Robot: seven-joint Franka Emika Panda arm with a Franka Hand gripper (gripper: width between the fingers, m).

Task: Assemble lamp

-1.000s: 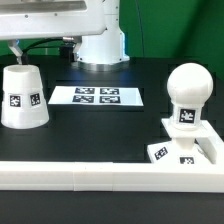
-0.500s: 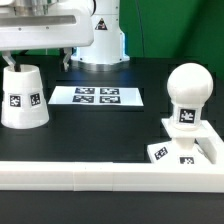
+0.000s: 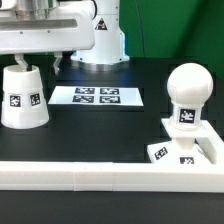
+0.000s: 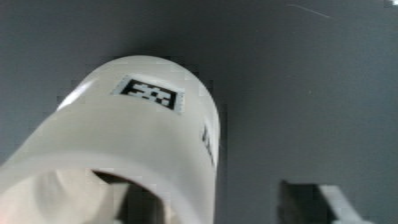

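Note:
The white tapered shade [image 3: 24, 97] stands on the black table at the exterior view's left, with a tag on its side. My gripper [image 3: 38, 62] has one finger down inside its top, jaws half closed and closing and holding nothing. In the wrist view the shade [image 4: 134, 130] fills the near field, and the gripper [image 4: 231, 205] straddles its wall: one dark finger [image 4: 151, 200] lies inside the shade's opening, the other finger [image 4: 317, 203] outside it. The round-headed bulb [image 3: 187, 92] stands upright on the flat square base [image 3: 190, 150] at the exterior view's right.
The marker board [image 3: 97, 97] lies flat on the table between shade and bulb. A white rail [image 3: 100, 175] runs along the front edge, and the base sits in its right corner. The arm's pedestal [image 3: 103, 45] stands behind.
The arm has swung in from the top of the exterior view. The gripper has come down over the shade's top and shifted slightly to the left.

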